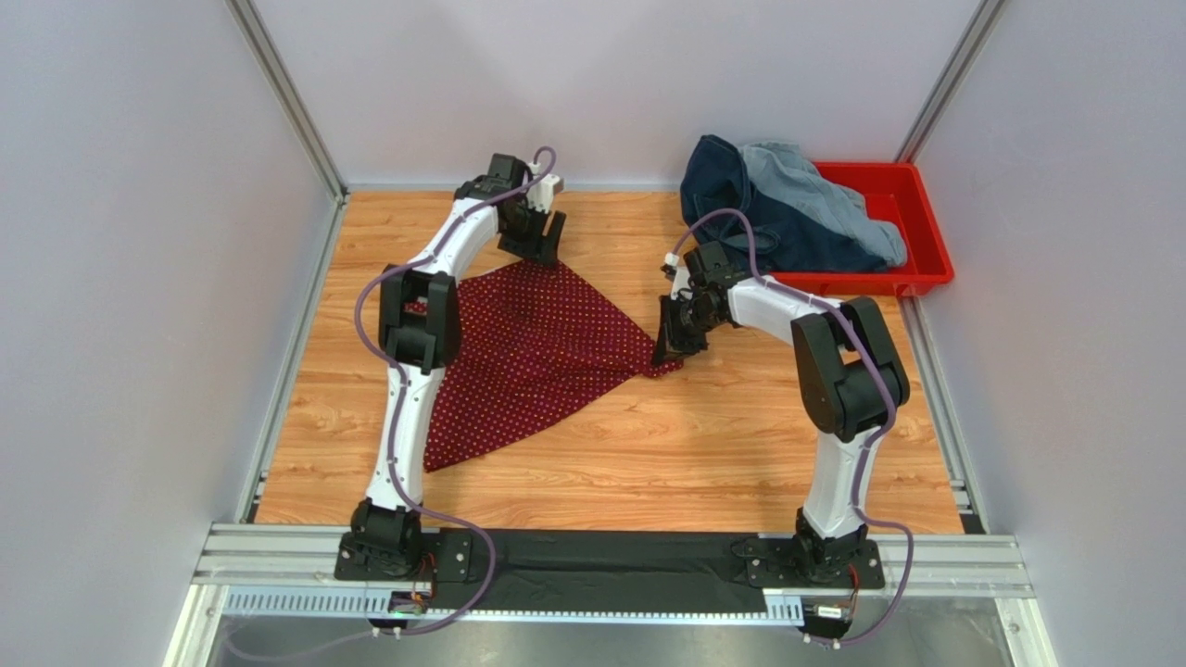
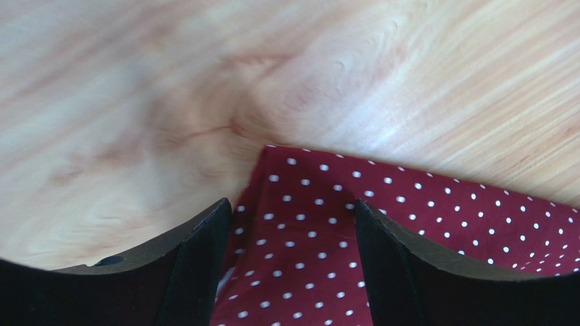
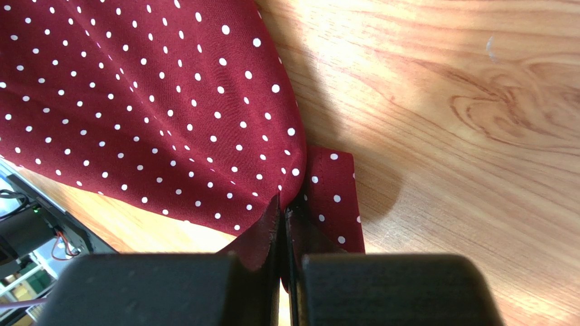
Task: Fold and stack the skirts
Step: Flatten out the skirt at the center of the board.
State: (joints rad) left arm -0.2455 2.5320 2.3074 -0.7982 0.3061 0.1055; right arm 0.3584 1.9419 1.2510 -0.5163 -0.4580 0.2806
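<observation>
Wood table (image 1: 724, 417), right pincer (image 3: 284, 224) pinching red skirt (image 3: 136, 102)

table (image 1: 780, 431): I'm seeing smooth wood grain, shining faintly.
dotted skirt (image 1: 536, 348): I'm seeing thin matt cloth.
navy skirt (image 1: 738, 209): looking like heavy matt denim.
tray (image 1: 870, 285): showing glossy red plastic.

top view bright and even, left wrist cam washed out with smeary table (image 2: 204, 81) grain, right wrist sharp, dark shadow beside the dotted skirt (image 3: 136, 102)
</observation>
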